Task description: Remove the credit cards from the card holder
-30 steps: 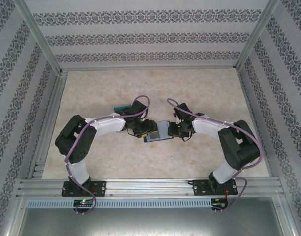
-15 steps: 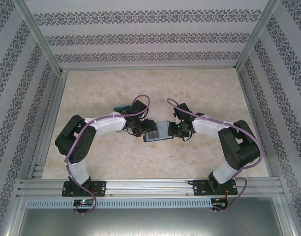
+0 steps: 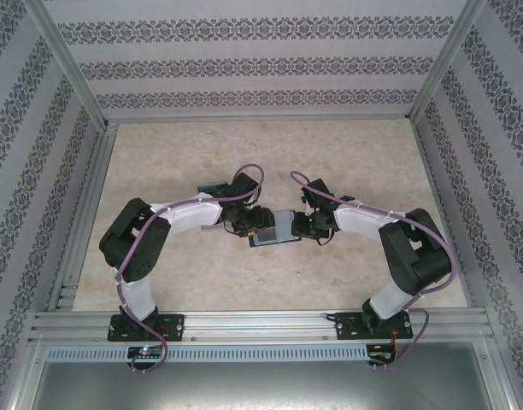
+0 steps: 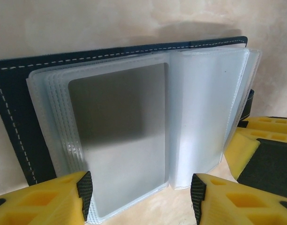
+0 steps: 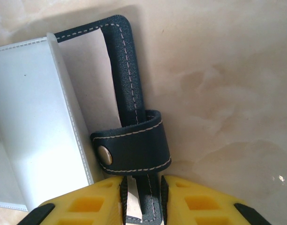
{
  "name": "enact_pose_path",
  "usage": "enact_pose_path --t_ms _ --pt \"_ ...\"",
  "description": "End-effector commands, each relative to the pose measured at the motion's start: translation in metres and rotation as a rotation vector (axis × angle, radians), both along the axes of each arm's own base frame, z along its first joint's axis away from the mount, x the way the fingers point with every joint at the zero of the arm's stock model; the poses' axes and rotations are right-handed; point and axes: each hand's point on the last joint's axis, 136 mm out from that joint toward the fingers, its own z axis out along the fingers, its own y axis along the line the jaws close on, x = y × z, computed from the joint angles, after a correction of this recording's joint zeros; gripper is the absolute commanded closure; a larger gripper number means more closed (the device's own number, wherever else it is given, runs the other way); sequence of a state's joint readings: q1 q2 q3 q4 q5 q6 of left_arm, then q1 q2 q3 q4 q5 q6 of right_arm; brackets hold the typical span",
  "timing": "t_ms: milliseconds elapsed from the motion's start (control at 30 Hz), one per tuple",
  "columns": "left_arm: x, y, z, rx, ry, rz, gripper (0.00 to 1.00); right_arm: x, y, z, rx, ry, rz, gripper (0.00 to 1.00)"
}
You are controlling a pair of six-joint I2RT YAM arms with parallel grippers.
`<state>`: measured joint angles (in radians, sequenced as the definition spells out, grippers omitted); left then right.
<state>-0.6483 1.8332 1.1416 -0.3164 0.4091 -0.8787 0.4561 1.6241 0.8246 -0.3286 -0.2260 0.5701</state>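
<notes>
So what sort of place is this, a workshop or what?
Probably a robotics lab test cell rather than a workshop: the left arm and right arm are bolted to an aluminium frame, patterned backdrop walls box in a marble-look table, and a card holder lies between the arms.

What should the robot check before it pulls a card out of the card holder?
1. Card holder lies open on the table: ok.
2. Right gripper pinches the holder's navy cover edge to steady it: not ok, still part open around it.
3. Left gripper is open, one finger on each side of the sleeves' near edge: ok.
4. Silver-grey card shows in the top clear sleeve: ok.
5. Left gripper has hold of that card: not ok, nothing is gripped yet.
6. More cards sit in the sleeves underneath: cannot tell.
</notes>
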Motion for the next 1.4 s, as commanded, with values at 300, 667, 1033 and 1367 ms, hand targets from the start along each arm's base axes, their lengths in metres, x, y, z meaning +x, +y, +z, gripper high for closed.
enact_pose_path --t_ms 300,667,1033,1367 --pt "-0.007 0.002 -0.006 0.033 0.022 -0.013 0.41 -0.008 0.003 -0.006 0.001 0.017 0.011 0.71" --pt "-0.004 -0.012 -0.004 -0.015 0.003 -0.053 0.41 -0.009 0.004 -0.006 -0.001 0.016 0.013 0.71" --pt "-0.001 -0.028 0.024 -0.072 -0.081 -0.110 0.41 -0.008 0.004 -0.008 -0.004 0.021 0.016 0.71" --pt "0.000 -0.043 0.049 -0.126 -0.145 -0.159 0.40 -0.010 0.004 -0.009 -0.004 0.023 0.014 0.71"
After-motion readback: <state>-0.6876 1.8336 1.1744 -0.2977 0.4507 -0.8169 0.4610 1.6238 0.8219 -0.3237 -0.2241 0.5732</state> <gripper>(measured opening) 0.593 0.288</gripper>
